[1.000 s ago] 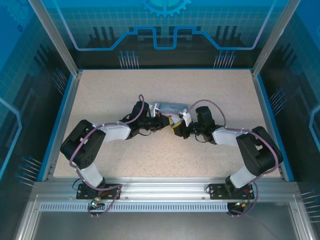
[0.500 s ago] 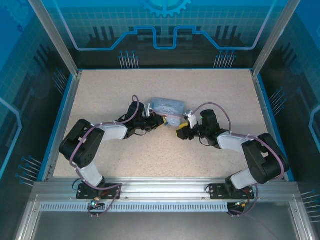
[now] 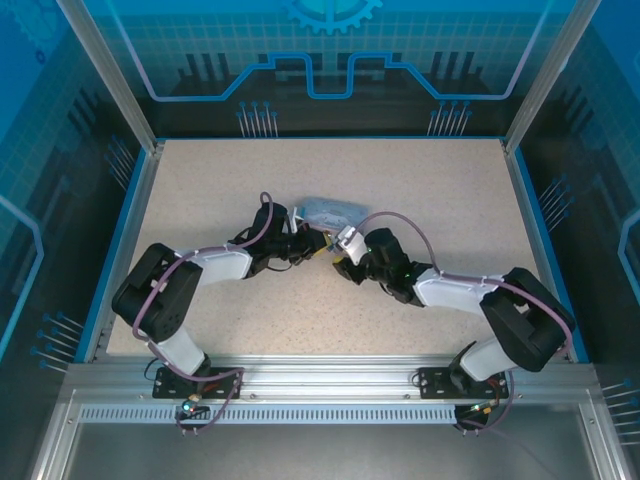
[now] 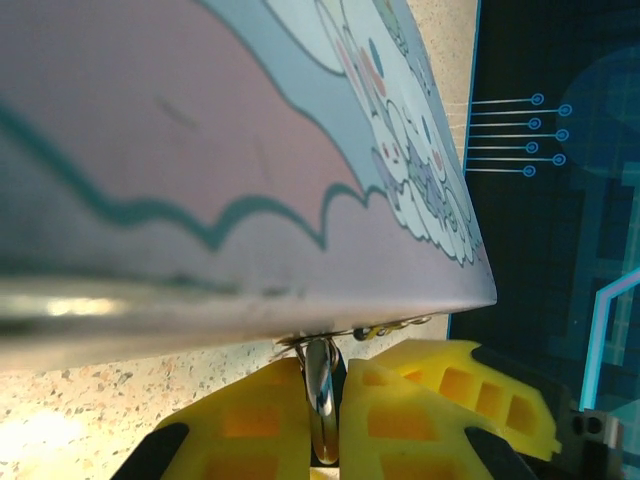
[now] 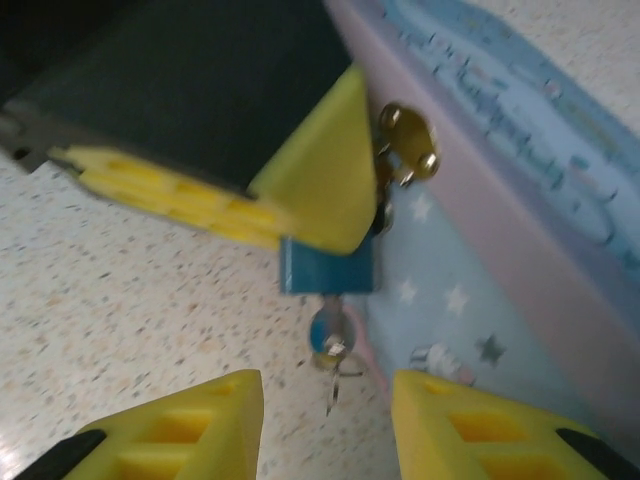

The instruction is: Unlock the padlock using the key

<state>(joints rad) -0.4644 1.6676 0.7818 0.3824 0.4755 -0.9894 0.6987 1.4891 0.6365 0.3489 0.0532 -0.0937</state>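
The small teal padlock (image 5: 328, 270) hangs at the front of the pale blue cartoon tin (image 5: 500, 250). My left gripper (image 4: 335, 375) is shut on the padlock (image 4: 322, 400), which appears edge-on as a shiny metal strip between the yellow fingers (image 4: 250, 420). The key (image 5: 330, 335) sticks out of the padlock's underside, a thin ring dangling from it. My right gripper (image 5: 325, 425) is open, its yellow fingertips (image 5: 180, 425) on either side just short of the key, not touching it. From above, both grippers (image 3: 318, 246) (image 3: 338, 262) meet at the tin (image 3: 328, 211).
A brassy round piece (image 5: 408, 140) sits at the tin's edge above the padlock. The speckled table (image 3: 420, 170) has free room on all sides, bounded by a blue rim (image 3: 135, 220) and glass walls.
My right arm has turned its gripper in nearly the same place, with its jaws wider than a second ago. The tin has shifted slightly. The left gripper keeps its grip.
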